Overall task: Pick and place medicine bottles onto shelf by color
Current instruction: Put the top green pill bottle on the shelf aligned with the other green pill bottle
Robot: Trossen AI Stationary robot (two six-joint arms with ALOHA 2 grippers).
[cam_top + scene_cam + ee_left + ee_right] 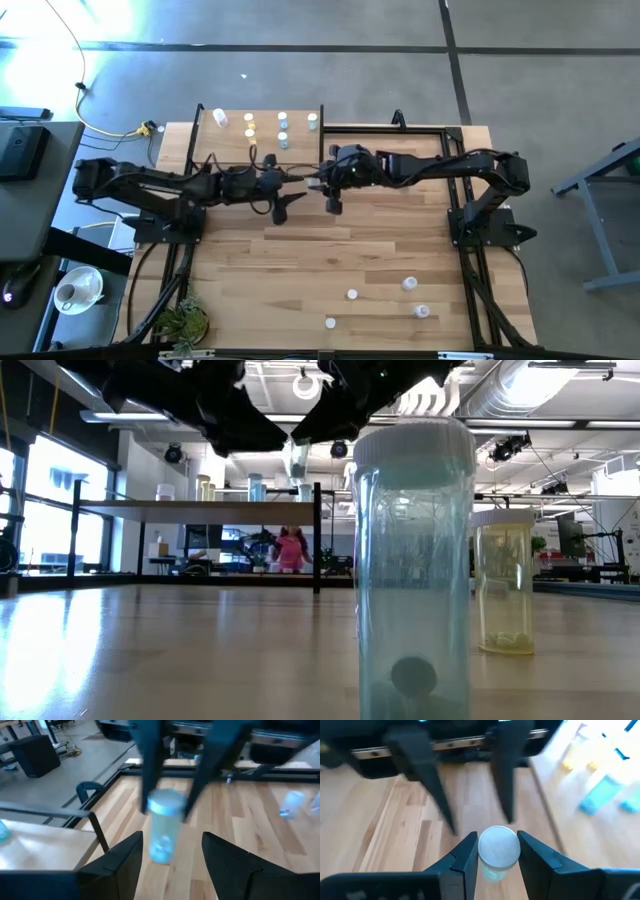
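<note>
My right gripper (498,842) is shut on a light blue medicine bottle with a white cap (162,827), held above the table's middle. My left gripper (172,840) is open and faces it, with one finger on either side of the bottle and not touching it. In the high view the two grippers, left (290,190) and right (330,192), meet just near of the shelf (205,135). The shelf stands at the table's far edge and has several bottles (283,122) upright on it. Loose bottles (409,284) are on the table's near right. My right gripper pinches the bottle at its cap end (167,802) between its two fingers, one on each side of the white cap (498,847). The fingers (150,775) come from above, pointing down. The bottle hangs below them, slightly tilted, clear of the table.
In the low view a light blue bottle (415,560) and a yellow one (503,580) stand upright close to the camera. A black frame (400,128) runs along the table's far right. A small plant (183,322) sits at the near left corner.
</note>
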